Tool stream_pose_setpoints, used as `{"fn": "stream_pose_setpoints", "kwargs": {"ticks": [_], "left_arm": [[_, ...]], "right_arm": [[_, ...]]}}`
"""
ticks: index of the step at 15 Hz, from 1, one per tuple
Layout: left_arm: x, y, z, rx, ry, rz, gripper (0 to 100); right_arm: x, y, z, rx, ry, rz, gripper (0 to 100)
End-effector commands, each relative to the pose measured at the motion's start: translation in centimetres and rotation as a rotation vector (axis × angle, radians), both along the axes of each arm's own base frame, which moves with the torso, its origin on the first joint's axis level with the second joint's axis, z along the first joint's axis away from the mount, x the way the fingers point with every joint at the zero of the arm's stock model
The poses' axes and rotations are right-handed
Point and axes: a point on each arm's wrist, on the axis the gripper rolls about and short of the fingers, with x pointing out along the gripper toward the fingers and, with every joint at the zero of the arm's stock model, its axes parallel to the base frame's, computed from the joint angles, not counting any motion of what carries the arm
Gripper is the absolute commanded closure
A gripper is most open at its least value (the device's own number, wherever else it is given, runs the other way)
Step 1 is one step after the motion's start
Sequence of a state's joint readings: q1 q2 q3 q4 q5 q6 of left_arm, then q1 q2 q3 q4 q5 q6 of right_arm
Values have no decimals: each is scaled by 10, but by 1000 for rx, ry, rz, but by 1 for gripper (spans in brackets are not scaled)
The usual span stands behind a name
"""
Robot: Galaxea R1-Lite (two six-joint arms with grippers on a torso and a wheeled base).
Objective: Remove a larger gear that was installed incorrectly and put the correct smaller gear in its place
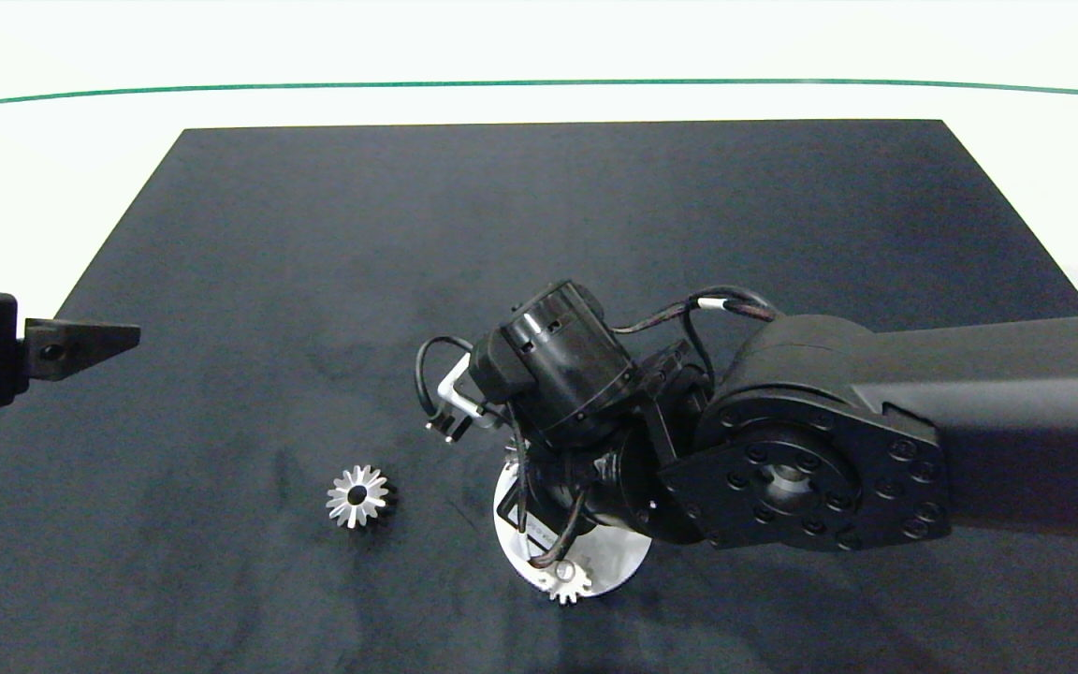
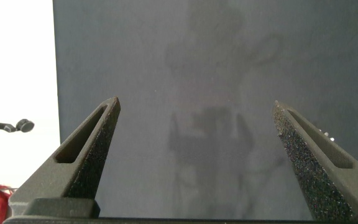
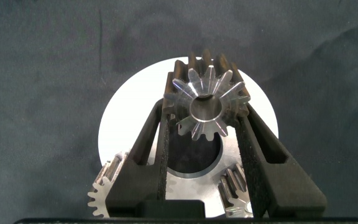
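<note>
Four gears show: the smaller gear [image 3: 207,106] clamped in the right hand [image 3: 207,134], two low gears [image 3: 106,186] below it on the white disc [image 3: 126,115], and the larger gear [image 1: 357,496] well aside on the desk [image 1: 539,206]. The left hand [image 2: 194,134] hangs spread, empty.

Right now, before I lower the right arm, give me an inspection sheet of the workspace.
Surface: black mat on a white table.
Job's things: larger gear lies on the mat, apart from the white round base; smaller gear is held over the base's open hole; two other small gears sit on the base.
Clutter: a red item and a black rod-like item off the mat's left edge.
Grippers: right gripper shut on the smaller gear; left gripper open, parked at the mat's left edge.
Cables: black cables loop at the right wrist.
Surroundings: green line beyond the mat.
</note>
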State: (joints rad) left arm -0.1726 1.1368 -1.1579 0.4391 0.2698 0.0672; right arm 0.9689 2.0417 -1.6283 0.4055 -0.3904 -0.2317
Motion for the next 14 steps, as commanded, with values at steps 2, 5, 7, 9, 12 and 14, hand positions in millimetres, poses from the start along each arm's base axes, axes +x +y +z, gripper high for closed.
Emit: {"fn": "stream_pose_setpoints", "kwargs": {"ticks": [2, 5, 7, 9, 12, 14], "left_arm": [[0, 0, 0, 1, 2, 1, 0], [0, 0, -1, 2, 4, -1, 0], [0, 0, -1, 2, 4, -1, 0], [0, 0, -1, 2, 4, -1, 0], [0, 0, -1, 3, 4, -1, 0], [0, 0, -1, 2, 4, -1, 0]], "right_arm": [[0, 0, 1, 2, -2, -2, 81], [0, 1, 4, 21, -6, -10, 81], [1, 2, 9, 37, -17, -10, 81], [2, 3, 9, 39, -18, -10, 81], [3, 4, 4, 30, -9, -13, 81], [3, 5, 3, 32, -5, -17, 81]]}}
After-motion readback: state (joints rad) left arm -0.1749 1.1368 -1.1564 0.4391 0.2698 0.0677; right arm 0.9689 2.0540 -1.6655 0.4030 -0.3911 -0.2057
